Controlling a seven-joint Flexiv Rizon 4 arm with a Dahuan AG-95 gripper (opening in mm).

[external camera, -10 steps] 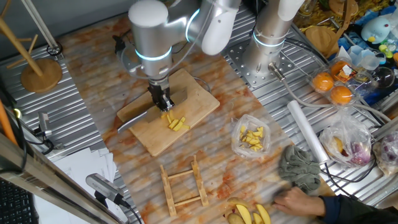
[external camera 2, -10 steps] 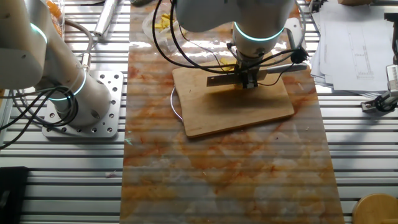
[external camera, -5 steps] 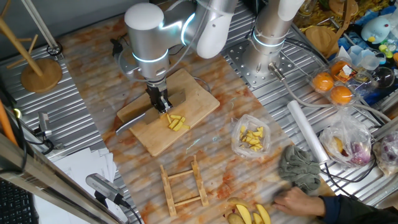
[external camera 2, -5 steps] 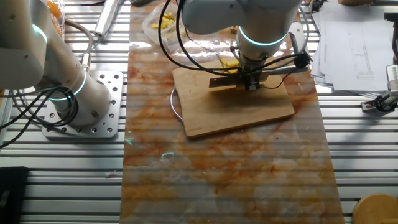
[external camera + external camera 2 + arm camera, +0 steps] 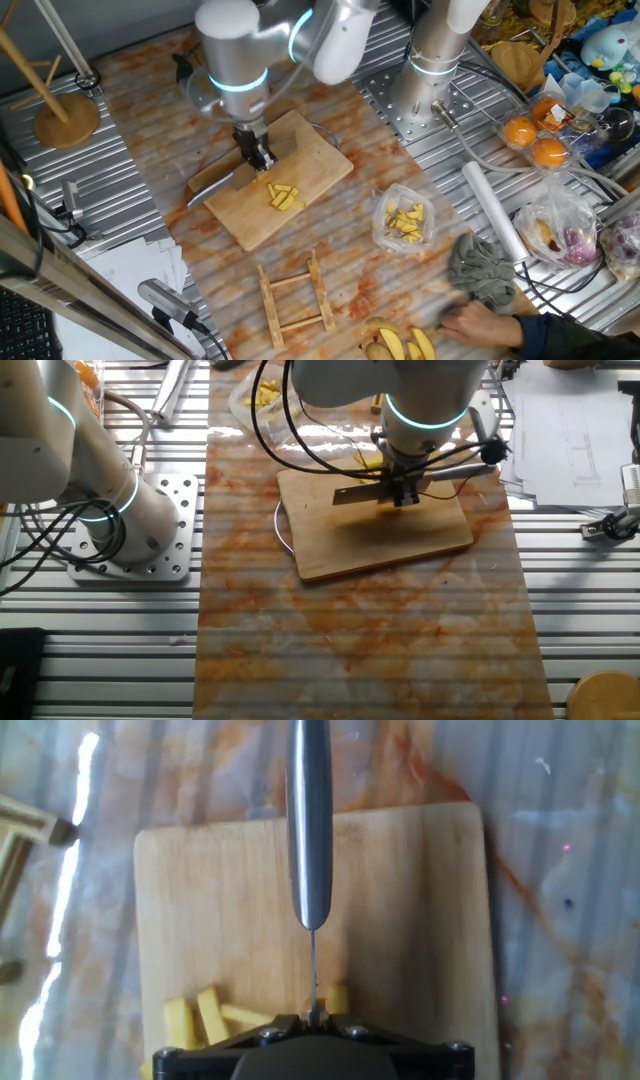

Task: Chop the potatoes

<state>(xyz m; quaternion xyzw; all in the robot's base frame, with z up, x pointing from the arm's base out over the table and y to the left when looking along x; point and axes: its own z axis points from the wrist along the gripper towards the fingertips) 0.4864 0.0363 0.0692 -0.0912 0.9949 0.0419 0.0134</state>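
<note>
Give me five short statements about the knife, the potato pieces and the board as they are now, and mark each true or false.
1. The gripper holds a knife. True.
2. The potato sticks lie on the wooden cutting board. True.
3. The potato on the board is still whole. False: it is cut into several short yellow sticks.
4. The cutting board sits on bare metal slats. False: it rests on the marbled orange mat.
5. A clear plastic bag of yellow chunks lies off the board. True.
</note>
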